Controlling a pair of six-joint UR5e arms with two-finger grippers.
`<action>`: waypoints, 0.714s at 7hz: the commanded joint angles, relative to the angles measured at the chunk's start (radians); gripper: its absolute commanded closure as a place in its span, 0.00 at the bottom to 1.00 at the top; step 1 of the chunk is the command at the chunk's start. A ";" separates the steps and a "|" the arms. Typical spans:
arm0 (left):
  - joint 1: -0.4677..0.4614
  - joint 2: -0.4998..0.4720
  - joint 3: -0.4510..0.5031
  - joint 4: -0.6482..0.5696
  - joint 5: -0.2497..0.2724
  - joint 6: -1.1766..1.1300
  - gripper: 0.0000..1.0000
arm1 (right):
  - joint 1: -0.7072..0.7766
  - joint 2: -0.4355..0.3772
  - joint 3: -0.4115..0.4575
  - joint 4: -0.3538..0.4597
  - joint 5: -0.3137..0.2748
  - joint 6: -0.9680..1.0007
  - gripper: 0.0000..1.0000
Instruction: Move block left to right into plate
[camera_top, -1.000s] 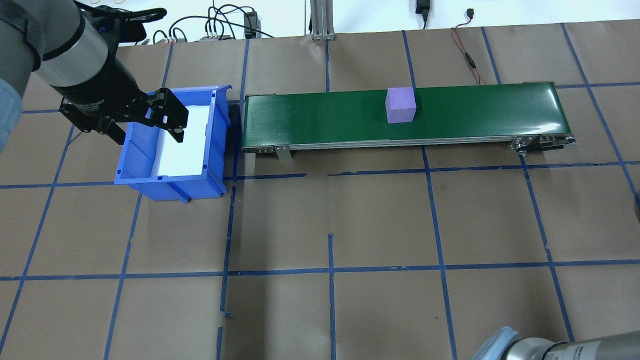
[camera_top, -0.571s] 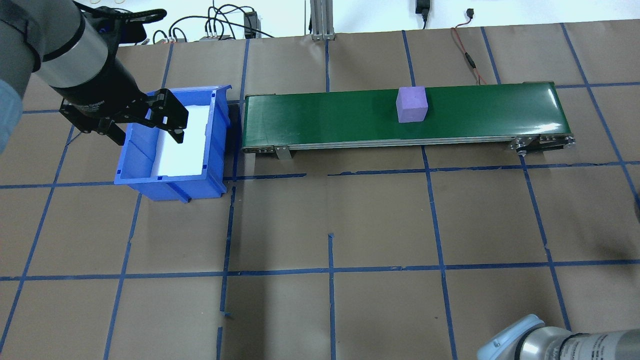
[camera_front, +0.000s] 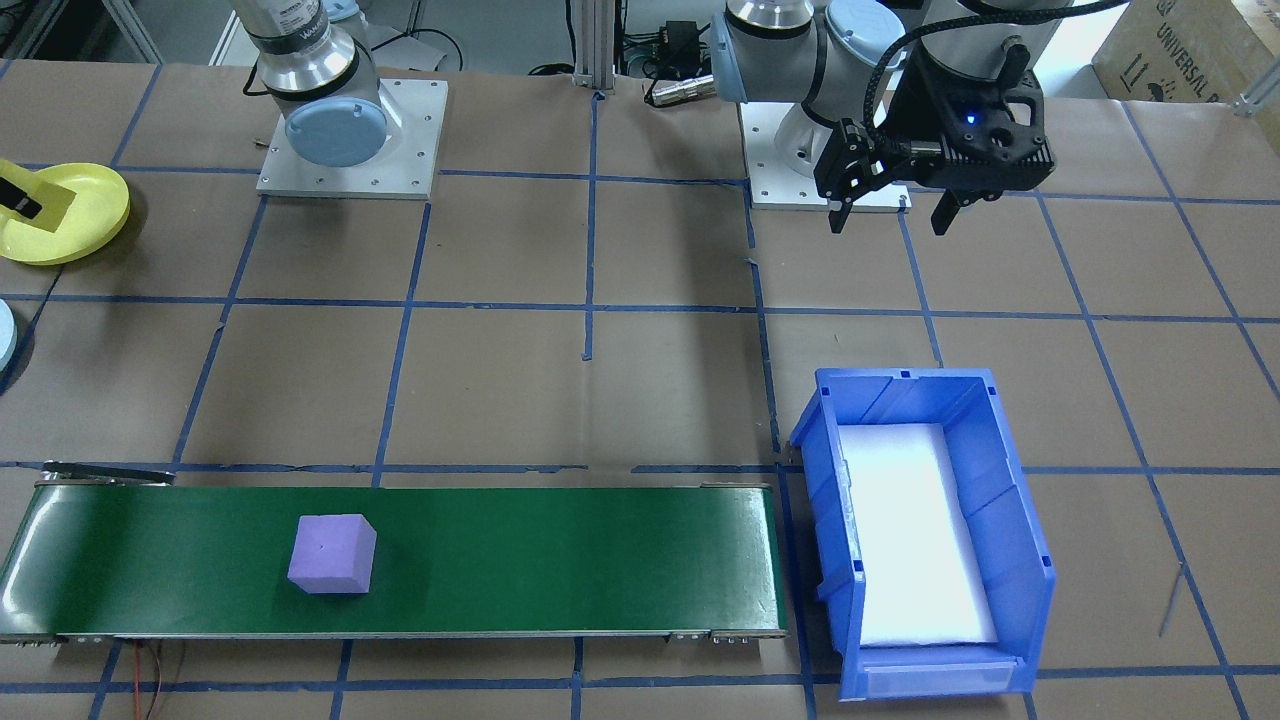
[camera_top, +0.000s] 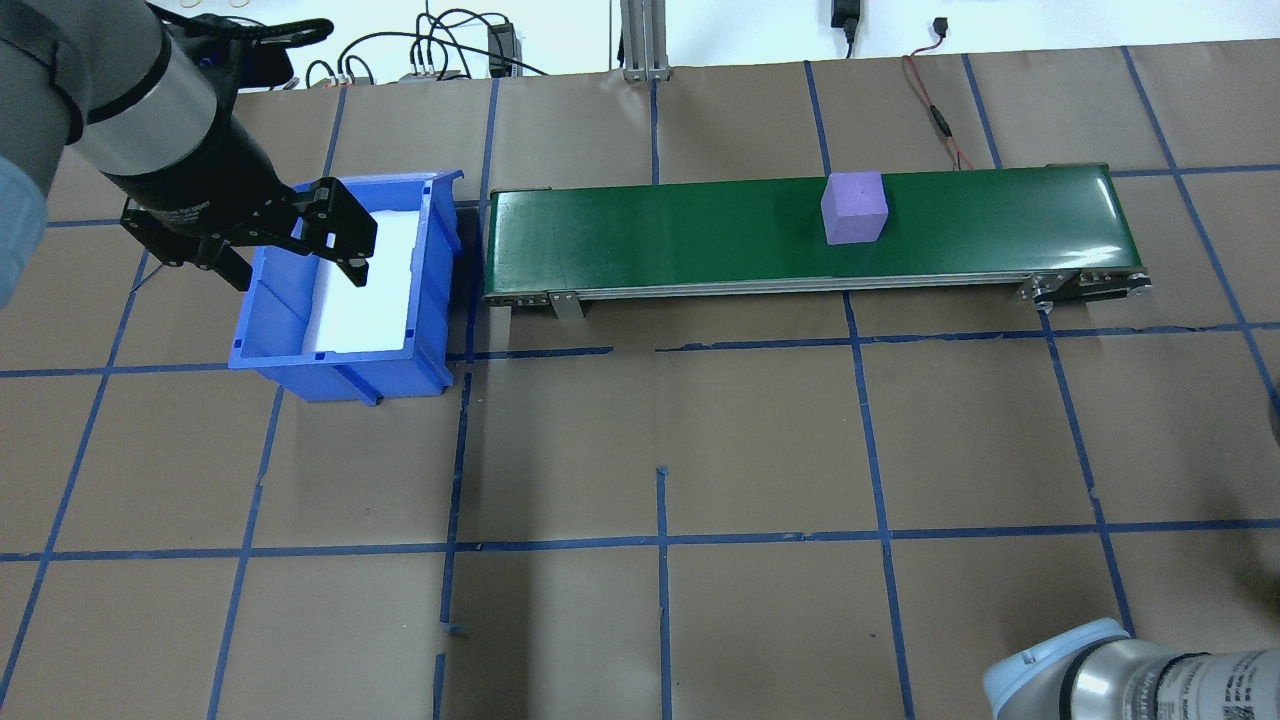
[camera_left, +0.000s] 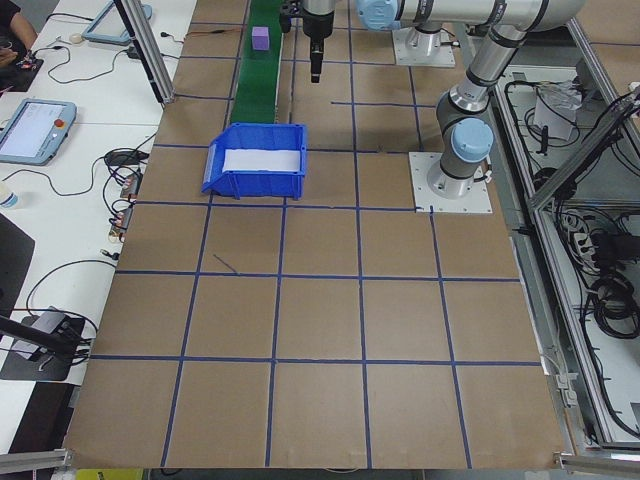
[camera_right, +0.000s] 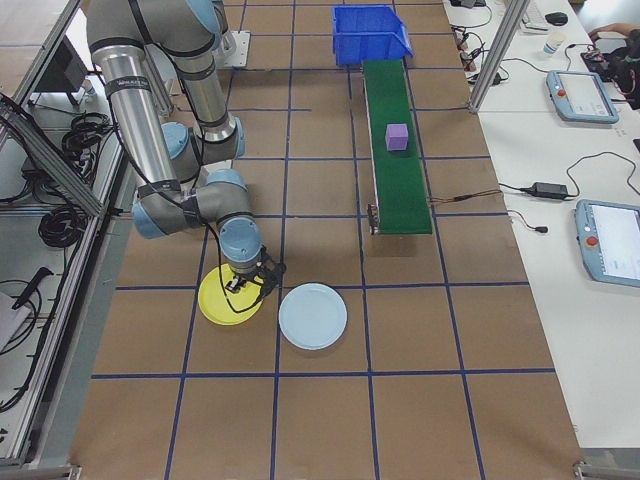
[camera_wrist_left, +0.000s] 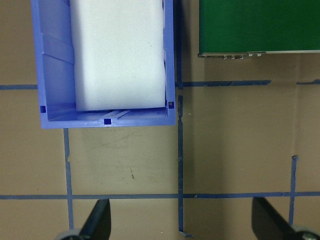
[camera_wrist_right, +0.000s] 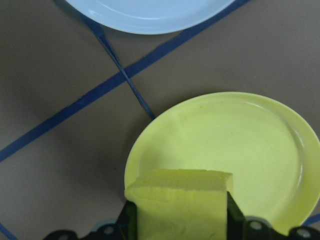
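Right fingers holding a yellow block (camera_wrist_right: 177, 200) over the plate (camera_wrist_right: 260, 150)

Clamped at the frame's bottom edge, the block is hanging above the plate's lower-left rim, the centre lying up-right; left fingers (camera_front: 890, 212) are gaping wide, idle.

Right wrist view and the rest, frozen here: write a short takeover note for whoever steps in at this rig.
Right hand: shut on a yellow block, held over the yellow plate, not yet released.
Left hand: open and empty, near the blue bin, which holds only a white pad.
Purple block: on the green conveyor, toward its right end.
Light blue plate: beside the yellow one, nothing on it.
Left to do: drop the yellow block into the plate, then fetch the purple one.
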 joint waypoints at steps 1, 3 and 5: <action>0.004 -0.001 -0.002 0.000 0.000 0.002 0.00 | -0.020 0.012 -0.005 -0.002 -0.046 -0.004 0.00; 0.004 -0.002 0.000 0.000 0.000 0.002 0.00 | -0.006 0.009 -0.008 0.018 -0.032 0.008 0.00; 0.002 -0.002 0.000 0.000 0.000 0.002 0.00 | 0.219 0.008 -0.101 0.016 0.006 0.121 0.00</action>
